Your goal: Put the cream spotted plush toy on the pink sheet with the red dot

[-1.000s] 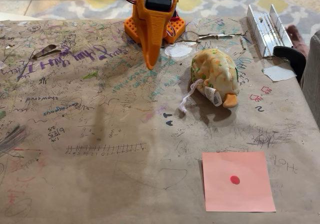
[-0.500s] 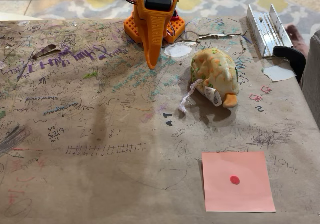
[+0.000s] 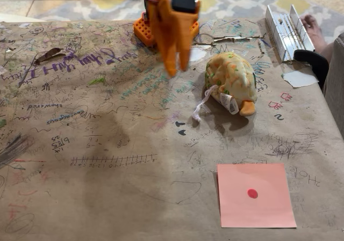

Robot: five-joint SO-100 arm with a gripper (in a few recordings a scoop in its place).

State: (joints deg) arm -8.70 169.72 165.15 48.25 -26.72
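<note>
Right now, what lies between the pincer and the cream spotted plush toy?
In the fixed view, only scribbled brown table paper and a white paper scrap lie between the pincer and the cream spotted plush toy.

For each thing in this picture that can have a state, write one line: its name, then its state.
Gripper: jaws a little apart, holding nothing, raised left of the plush.
Plush: lying on the table, not gripped, off the sheet.
Pink sheet: flat, nothing on it, red dot uncovered.
</note>
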